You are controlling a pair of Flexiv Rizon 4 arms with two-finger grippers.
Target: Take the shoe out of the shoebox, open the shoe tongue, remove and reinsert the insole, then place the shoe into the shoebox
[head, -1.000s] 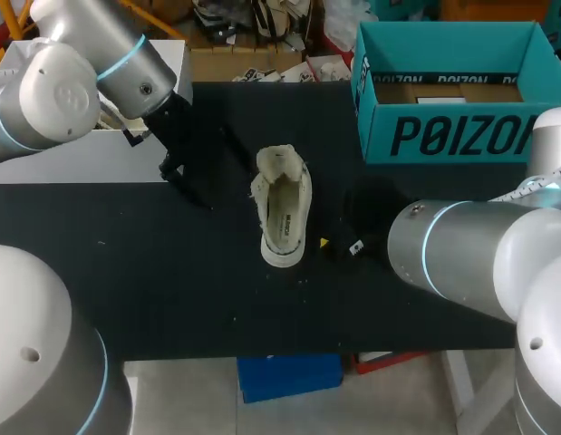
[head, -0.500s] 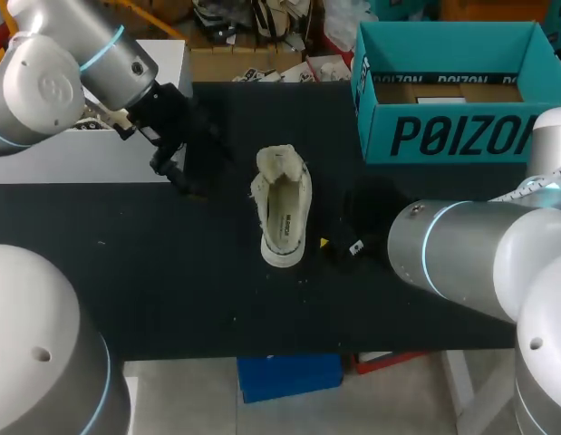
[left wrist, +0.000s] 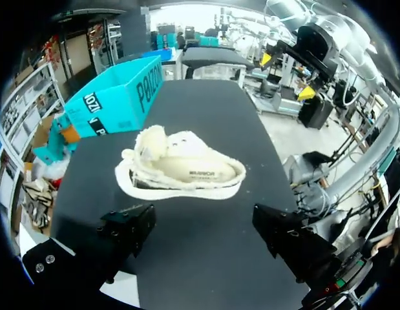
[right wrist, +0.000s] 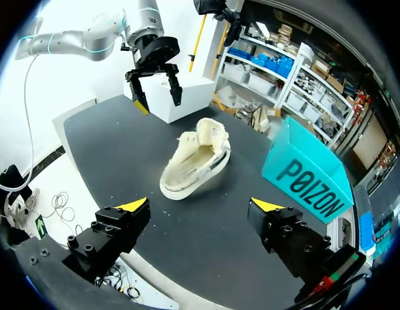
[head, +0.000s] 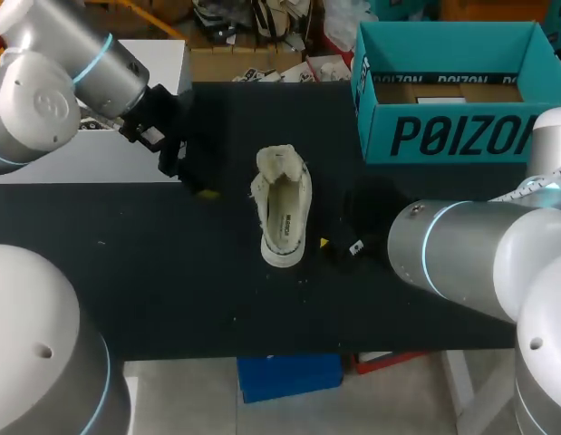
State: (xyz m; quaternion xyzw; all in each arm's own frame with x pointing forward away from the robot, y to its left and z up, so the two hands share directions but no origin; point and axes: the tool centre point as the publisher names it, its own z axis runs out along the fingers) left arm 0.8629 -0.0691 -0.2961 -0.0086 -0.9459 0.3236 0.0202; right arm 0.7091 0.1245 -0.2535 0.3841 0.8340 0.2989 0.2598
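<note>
left gripper (left wrist: 203, 227) spread, right gripper (right wrist: 200, 206) spread

The desk (head: 171, 281) was a flat, black surface. A cream shoe (head: 282, 217) sat near its middle on its sole, opening up, its length running from the near side toward the far side, with the fuzzy, pulled-open end farthest away. A teal shoebox (head: 452, 136) stood at the far right corner with its top open, well apart from the shoe. A white box (head: 90, 154) stood at the far left corner, also apart from the shoe. In the left wrist view the shoe (left wrist: 180, 169) lay on the dark desk (left wrist: 206, 245) with the shoebox (left wrist: 115, 97) beyond it.
</note>
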